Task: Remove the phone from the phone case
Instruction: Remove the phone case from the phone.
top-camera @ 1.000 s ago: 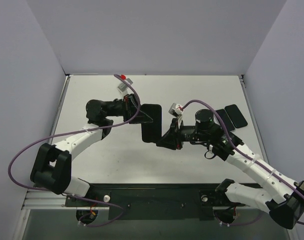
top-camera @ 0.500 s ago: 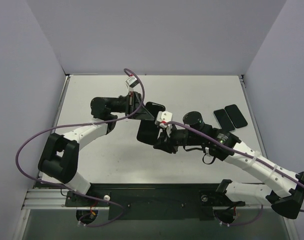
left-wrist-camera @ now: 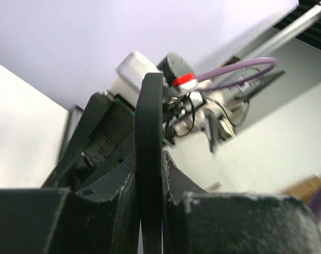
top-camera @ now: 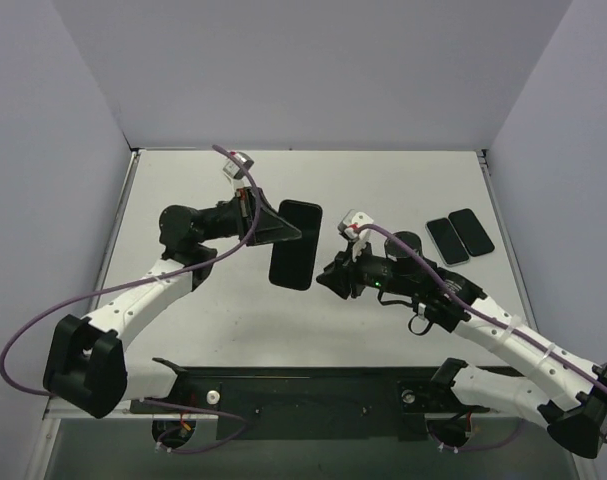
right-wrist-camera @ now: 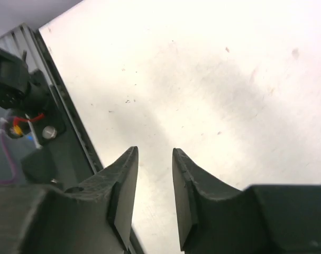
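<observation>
The white table (top-camera: 383, 180) fills most of what I see, walled in on three sides, with a dark rail along its near edge. Over it the left arm (top-camera: 153, 285) reaches in from one side and the right arm (top-camera: 503, 335) from the other, meeting near the middle.

Between them hangs the phone case (top-camera: 295, 248), one dark slab that looks to be held up off the surface. I cannot make out the phone apart from it, so I judge it not yet out: the separating is all left to do.

Two spare handsets (top-camera: 446, 240) lie side by side near the table's right edge, well apart from the work.

The left gripper (top-camera: 288, 233) is clamped on the case's thin edge, which its own camera sees end-on. The right gripper (top-camera: 328, 283) sits just beside the case's lower corner, not touching, fingers a little apart with nothing between them.

There is bare table below and to the left, so a pull has room.
</observation>
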Controlling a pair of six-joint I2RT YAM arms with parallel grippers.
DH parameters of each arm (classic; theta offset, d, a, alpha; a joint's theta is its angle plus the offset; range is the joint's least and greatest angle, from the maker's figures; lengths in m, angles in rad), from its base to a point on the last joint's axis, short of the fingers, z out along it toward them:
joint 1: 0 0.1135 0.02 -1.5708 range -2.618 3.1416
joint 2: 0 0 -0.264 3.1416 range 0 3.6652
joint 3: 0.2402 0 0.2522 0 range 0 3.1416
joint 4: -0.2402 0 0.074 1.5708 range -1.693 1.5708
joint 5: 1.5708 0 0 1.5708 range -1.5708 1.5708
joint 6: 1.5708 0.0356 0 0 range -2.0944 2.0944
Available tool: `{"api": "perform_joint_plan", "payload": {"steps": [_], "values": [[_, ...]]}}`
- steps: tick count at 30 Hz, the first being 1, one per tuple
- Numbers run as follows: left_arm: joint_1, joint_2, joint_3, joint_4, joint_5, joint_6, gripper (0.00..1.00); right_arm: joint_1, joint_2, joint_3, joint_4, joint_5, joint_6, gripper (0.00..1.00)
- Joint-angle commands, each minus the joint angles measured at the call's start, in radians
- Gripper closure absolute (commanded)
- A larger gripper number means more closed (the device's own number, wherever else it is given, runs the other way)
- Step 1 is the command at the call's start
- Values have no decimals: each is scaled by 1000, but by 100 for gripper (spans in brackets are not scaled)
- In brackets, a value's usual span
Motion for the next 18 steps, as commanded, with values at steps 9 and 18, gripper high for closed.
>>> {"api": "perform_joint_plan", "payload": {"steps": [9, 18], "values": [[77, -158, -128, -160, -386, 171, 100, -78, -125, -245, 670, -296, 810, 52], [92, -125, -160, -32, -327, -86, 100, -118, -36, -196, 732, -426, 804, 47]]}}
